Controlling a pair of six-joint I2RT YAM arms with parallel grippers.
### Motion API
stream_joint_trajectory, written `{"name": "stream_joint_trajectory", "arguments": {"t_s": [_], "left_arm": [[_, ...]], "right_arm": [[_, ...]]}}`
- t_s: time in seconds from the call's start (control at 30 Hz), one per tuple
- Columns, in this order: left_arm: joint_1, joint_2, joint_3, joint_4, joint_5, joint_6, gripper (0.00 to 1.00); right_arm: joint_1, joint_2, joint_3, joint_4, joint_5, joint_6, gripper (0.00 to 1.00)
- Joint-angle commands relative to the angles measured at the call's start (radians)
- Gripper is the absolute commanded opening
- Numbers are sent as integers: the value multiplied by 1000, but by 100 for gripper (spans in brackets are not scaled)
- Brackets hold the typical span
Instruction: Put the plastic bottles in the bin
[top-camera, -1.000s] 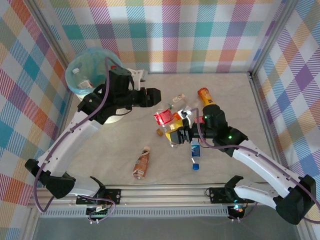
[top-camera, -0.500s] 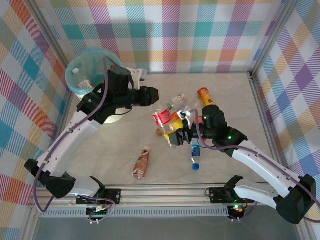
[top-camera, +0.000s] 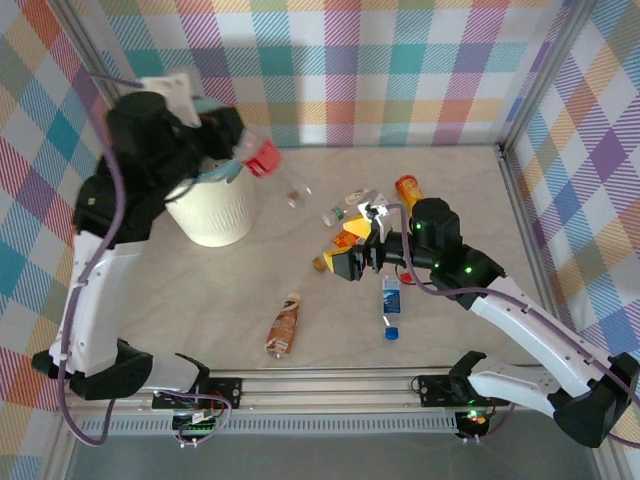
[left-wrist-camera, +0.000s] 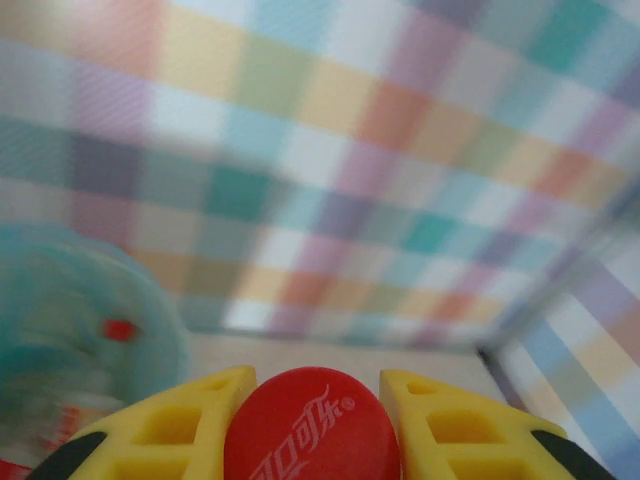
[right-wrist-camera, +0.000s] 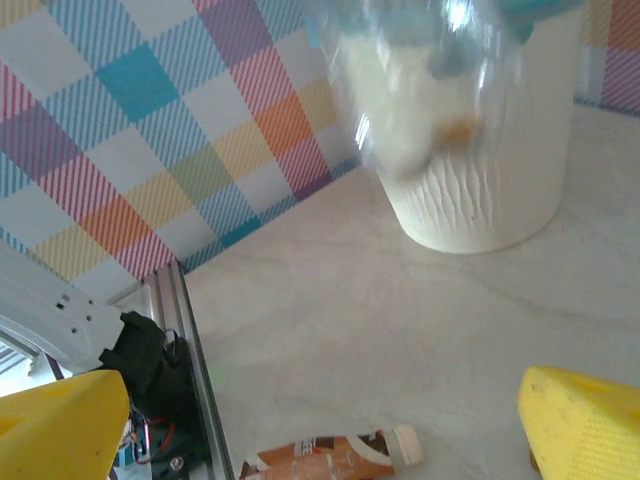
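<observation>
Red-labelled bottle (top-camera: 264, 158) pinched by the left gripper (top-camera: 236, 150), blurred, apparently just beside the bin (top-camera: 212, 218); right gripper (top-camera: 340, 265) spread wide above the table (top-camera: 200, 300)

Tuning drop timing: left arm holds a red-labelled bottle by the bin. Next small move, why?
Probably swing the left end effector a little left, over the bin, before opening. It is shut on the red-labelled bottle, which from above appears beyond the bin's right side; the left wrist view puts the bin off left, so releasing now might miss.
</observation>
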Motion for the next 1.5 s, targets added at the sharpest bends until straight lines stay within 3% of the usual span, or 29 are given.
{"name": "stream_joint_trajectory", "arguments": {"t_s": [0.0,0.2,0.43,0.6,0.8,1.0,1.33,1.47], "left_arm": [[119,24,55,12,-45,43,0],[292,146,151,1,-24,32,0],[392,252,131,105,-58,64,0],[398,271,-24,283,-87,128,0],[398,320,-123,412,-26,162,0],[398,372,-179,400,-8,189,0],[398,348,-416,431,12,207,0],[399,353,-431,415,5,216,4]], "right_arm": [[28,28,42,27,-6,9,100],[136,131,153,-1,-7,-30,99],[217,227,222,-8,-8,-74,98],[230,245,218,-6,-8,-76,97],[234,253,213,-18,-10,-91,97],[234,259,201,-22,-4,-101,97],[235,300,209,-22,-37,-102,97],[235,311,220,-39,-48,-105,97]]}}
